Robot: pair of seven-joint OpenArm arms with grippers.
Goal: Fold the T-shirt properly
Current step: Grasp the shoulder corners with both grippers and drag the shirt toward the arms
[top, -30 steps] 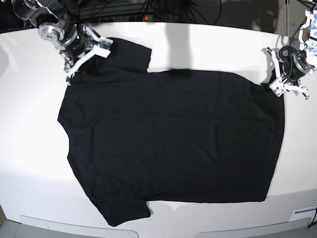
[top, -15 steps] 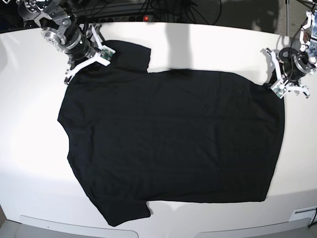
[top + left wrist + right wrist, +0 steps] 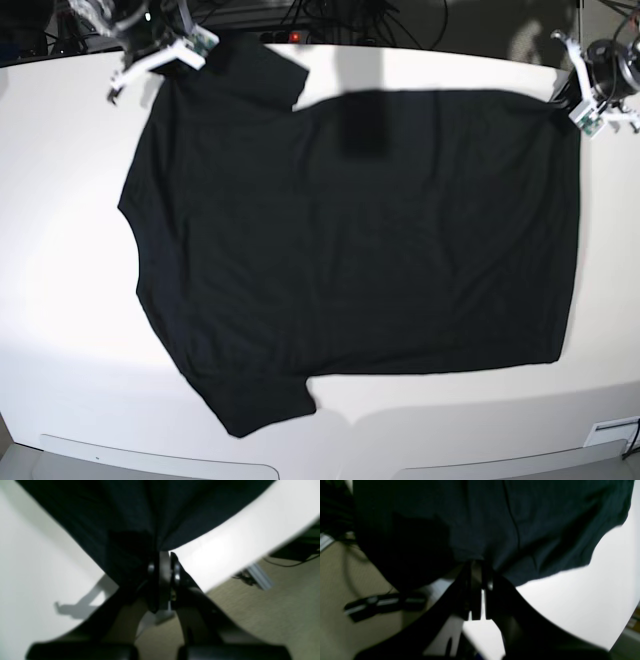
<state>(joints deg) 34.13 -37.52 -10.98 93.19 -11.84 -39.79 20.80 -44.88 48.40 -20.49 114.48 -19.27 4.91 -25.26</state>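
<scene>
T-shirt (image 3: 350,240): black, plain side up, spread on white tabletop (image 3: 60,300), far edge raised. Left gripper (image 3: 163,555): jaws clamped on sleeve at far edge. Right gripper (image 3: 477,563): jaws clamped on hem corner.

T-shirt (image 3: 350,230) — plain black all over, no print showing. Tabletop (image 3: 60,300) white, glossy. Claw fingers (image 3: 160,580) black in the wrist views; arm ends white in the base view. Floor (image 3: 275,615) dull olive-beige — black cables behind the tabletop.
</scene>
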